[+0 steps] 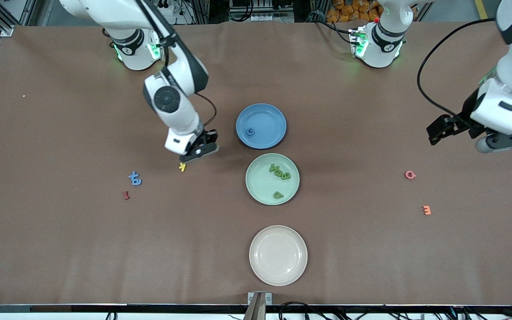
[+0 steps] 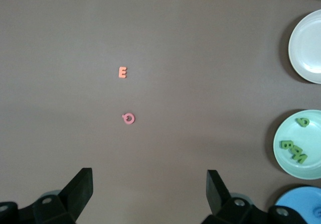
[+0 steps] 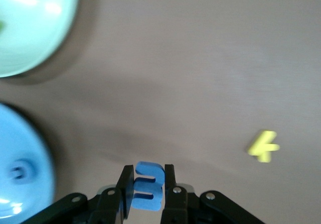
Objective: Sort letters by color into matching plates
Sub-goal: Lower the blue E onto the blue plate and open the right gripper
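I'm reading the letter shapes only. Orange piece (image 2: 122, 73) on the table is showing as an E. Pink piece (image 2: 129, 118) near it is looking like a Q. Blue piece (image 3: 147, 186) pinched in my right claw (image 3: 146, 188) is reading as an S or a 3, can't tell which. Print on my right arm is too small to read.

high front view; wrist views look downward
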You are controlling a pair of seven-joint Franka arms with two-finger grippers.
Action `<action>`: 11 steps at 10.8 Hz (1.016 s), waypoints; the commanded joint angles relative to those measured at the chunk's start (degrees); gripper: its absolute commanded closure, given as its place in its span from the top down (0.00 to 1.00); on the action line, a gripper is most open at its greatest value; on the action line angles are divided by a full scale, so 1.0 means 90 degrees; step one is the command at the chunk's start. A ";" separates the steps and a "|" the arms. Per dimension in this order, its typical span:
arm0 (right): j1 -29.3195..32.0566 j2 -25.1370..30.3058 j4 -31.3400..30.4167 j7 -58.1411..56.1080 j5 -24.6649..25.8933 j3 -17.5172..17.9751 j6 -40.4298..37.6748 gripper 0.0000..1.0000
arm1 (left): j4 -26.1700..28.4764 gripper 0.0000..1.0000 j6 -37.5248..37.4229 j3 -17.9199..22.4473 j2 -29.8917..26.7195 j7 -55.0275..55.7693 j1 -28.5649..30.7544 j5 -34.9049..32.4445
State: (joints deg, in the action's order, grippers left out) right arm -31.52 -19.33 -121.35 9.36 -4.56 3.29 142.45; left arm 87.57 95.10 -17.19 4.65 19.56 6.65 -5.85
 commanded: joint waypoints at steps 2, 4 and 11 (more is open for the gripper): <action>-0.1016 -0.0574 0.0766 0.0598 -0.0030 -0.0034 -0.0105 0.14 | 0.0007 1.00 -0.0740 0.1057 -0.0604 -0.0600 -0.0610 0.0591; -0.1476 -0.0966 0.1176 0.0931 -0.0030 -0.0034 -0.0105 0.15 | 0.0007 1.00 -0.0976 0.1528 -0.0683 -0.0679 -0.0866 0.0932; -0.1868 -0.1446 0.1647 0.1322 0.0009 0.0181 -0.0279 1.00 | 0.0153 1.00 -0.1103 0.1335 -0.0868 -0.0797 -0.0700 0.0826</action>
State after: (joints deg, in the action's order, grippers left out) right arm -47.78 -32.24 -108.00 19.56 -4.57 4.73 142.41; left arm 87.43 85.51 -3.44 -1.61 14.36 -0.09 1.11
